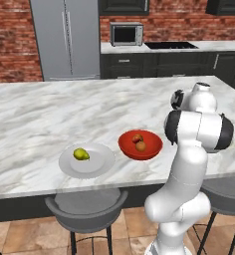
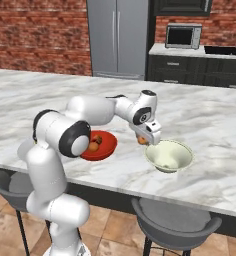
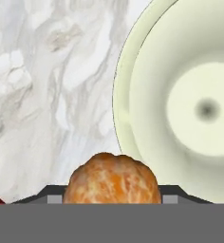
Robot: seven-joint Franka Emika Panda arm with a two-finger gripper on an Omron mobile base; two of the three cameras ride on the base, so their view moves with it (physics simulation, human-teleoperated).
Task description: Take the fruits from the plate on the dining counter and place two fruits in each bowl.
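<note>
Red bowl point(image 1: 140, 145): two fruits in | gripper point(image 2: 144, 140) pinching an orange point(image 3: 112, 179) beside the empty pale bowl point(image 2: 169, 155) | your yellow-green fruit point(image 1: 80, 154) waits on the plate point(image 1: 86, 160).

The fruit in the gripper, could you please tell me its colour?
Orange, mottled with paler patches; the fruit shows best in the hand view, held in the gripper.

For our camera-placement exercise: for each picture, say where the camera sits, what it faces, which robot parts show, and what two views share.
Left base view: behind-left, facing the dining counter, plate, red bowl; arm at lower right.
Right base view: behind-right, facing the pale bowl; arm at lower left, gripper holding an orange fruit.
Hand view: on the hand, looking down; jaws flank that fruit beside the pale bowl.
Both base views share the red bowl.
</note>
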